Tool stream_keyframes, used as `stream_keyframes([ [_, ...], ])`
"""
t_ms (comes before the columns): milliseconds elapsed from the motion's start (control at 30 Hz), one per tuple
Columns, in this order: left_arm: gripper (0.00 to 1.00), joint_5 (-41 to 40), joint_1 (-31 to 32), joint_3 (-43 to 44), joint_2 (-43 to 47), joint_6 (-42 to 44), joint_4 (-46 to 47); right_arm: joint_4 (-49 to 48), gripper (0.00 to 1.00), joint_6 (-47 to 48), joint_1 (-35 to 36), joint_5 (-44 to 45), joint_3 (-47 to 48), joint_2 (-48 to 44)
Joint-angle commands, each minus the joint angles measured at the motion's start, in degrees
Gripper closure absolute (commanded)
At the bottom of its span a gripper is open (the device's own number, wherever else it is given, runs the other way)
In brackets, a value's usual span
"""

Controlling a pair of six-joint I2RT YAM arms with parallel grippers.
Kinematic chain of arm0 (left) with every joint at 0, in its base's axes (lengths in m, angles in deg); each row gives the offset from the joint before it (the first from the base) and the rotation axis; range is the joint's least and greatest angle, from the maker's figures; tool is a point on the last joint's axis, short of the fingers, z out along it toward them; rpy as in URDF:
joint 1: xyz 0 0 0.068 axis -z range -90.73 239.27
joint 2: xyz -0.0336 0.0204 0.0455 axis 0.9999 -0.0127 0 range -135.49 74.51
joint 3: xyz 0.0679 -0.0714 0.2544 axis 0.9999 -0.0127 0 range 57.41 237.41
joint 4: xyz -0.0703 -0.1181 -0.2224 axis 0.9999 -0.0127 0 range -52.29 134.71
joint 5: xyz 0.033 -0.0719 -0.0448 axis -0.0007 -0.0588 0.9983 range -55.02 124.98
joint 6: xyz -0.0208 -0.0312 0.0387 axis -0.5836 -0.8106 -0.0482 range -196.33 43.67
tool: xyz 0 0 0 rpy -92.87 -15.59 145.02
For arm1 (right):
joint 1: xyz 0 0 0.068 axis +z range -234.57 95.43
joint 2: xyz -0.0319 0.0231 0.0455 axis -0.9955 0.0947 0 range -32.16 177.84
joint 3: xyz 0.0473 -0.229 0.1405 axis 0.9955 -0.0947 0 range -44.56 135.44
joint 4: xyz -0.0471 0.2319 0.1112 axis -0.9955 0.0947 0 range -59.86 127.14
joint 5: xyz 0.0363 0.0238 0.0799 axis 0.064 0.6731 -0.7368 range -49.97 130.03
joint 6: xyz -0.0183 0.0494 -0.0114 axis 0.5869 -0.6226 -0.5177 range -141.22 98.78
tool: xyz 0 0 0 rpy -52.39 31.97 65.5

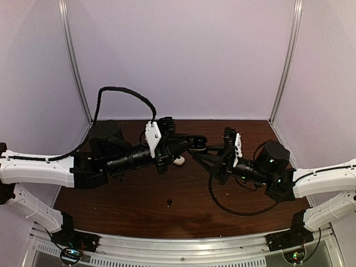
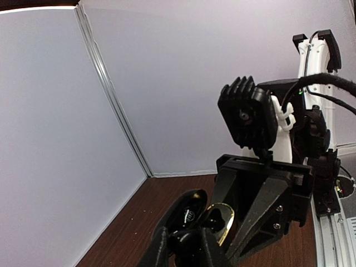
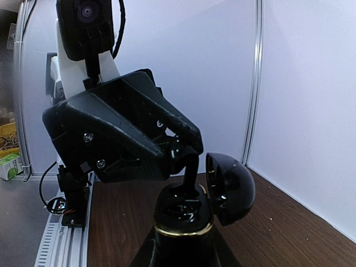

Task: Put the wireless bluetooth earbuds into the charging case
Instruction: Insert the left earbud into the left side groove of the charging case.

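1. The right gripper (image 3: 183,245) has its jaws clamped on the body of the charging case (image 3: 182,214). It's holding the case up off the table (image 1: 122,206), roughly upright, with the gold ring (image 3: 183,229) sitting just above the fingertips.
2. The case's lid (image 3: 231,189) is flipped open and hangs off to one side, so the wells are exposed.
3. The left gripper (image 3: 181,153) comes in from above the case with its jaws practically together. They're pinched on a small glossy black earbud (image 3: 188,164), stem pointing down at the open mouth of the case.
4. The tip of that stem is right at the rim or just inside. From the right wrist view I honestly can't tell whether it's touching the well or only hovering over it.
5. The left wrist view gives the same story from the other side: the two left fingers (image 2: 160,250) are close together at the bottom, with the open case and gold rim right in front of them.
6. Down on the table, a white rounded object lies just below the left gripper, near the middle.
7. A tiny dark speck, which looks like a loose black bud (image 1: 169,202), sits well apart from it toward the near edge. It's too small to make out details.
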Motion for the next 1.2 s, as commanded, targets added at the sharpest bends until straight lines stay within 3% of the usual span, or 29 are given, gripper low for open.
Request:
stream_keyframes([
  [0,0.8,-2.0,0.3,0.1,-0.6,-0.9,-4.0,-5.1,1.0,-0.3,0.3,0.3,0.8,-1.2],
  [267,0.76,-2.2,0.3,0.0,-0.5,-0.8,-4.3,-5.0,1.0,-0.5,0.3,0.5,0.8,-1.2],
  [533,0.62,-1.9,0.2,-0.5,0.7,-1.3,-4.3,-4.6,1.0,-1.0,0.2,0.9,0.3,-1.0],
  [833,0.46,-0.6,-0.2,-5.3,8.0,-3.4,-4.2,0.4,1.0,-0.5,-0.5,-2.1,-0.3,-3.1],
  [1167,0.38,10.2,-2.5,-0.9,10.8,-4.3,-15.3,7.8,1.0,1.1,-1.0,-11.2,1.8,-3.6],
])
